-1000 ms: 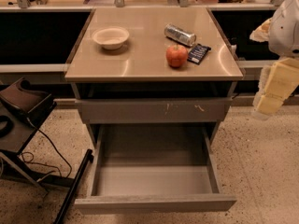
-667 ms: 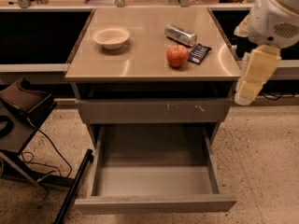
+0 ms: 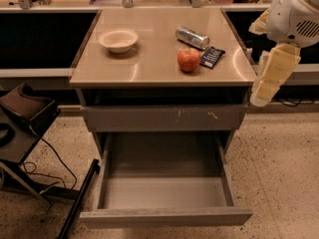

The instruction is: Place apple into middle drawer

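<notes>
The red apple with yellowish patches sits on the tan counter top, right of centre and near the front edge. Below, the middle drawer is pulled wide open; its smooth grey floor is bare. My gripper hangs from the white arm at the right, pale and pointing down. It is just off the counter's right edge, higher than the top and to the right of the apple, apart from it. It holds nothing that I can see.
A silver can lies behind the apple and a dark packet lies at its right. A pale bowl sits at the left of the top. The shut drawer front with scratch marks is above the open drawer. A black stand is at the left.
The arm and gripper have moved left from the right border toward the counter's right edge. The apple and the drawer have not moved.
</notes>
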Robot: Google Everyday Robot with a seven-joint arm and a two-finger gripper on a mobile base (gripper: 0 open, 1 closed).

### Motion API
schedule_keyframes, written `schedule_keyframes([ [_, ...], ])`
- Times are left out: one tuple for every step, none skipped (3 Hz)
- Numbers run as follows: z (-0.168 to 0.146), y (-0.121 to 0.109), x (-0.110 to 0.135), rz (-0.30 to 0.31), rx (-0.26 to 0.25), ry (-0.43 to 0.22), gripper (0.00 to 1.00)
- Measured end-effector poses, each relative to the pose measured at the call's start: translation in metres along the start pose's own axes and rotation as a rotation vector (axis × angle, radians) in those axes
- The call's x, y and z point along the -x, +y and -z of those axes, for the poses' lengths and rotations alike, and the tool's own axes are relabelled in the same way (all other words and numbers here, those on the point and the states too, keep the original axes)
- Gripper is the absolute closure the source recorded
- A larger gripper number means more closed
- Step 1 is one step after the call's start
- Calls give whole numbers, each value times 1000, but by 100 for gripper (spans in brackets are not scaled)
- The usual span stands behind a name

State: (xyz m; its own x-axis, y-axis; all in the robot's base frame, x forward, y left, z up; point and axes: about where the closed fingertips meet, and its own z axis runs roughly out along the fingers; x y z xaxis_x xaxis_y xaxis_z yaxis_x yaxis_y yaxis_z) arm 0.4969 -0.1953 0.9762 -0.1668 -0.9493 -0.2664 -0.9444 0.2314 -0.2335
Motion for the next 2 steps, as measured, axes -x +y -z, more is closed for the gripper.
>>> schedule_keyframes([
  [-5,-35,-12,18,-34,-176,0],
  [-34,-66,1,115,50,-378,0],
])
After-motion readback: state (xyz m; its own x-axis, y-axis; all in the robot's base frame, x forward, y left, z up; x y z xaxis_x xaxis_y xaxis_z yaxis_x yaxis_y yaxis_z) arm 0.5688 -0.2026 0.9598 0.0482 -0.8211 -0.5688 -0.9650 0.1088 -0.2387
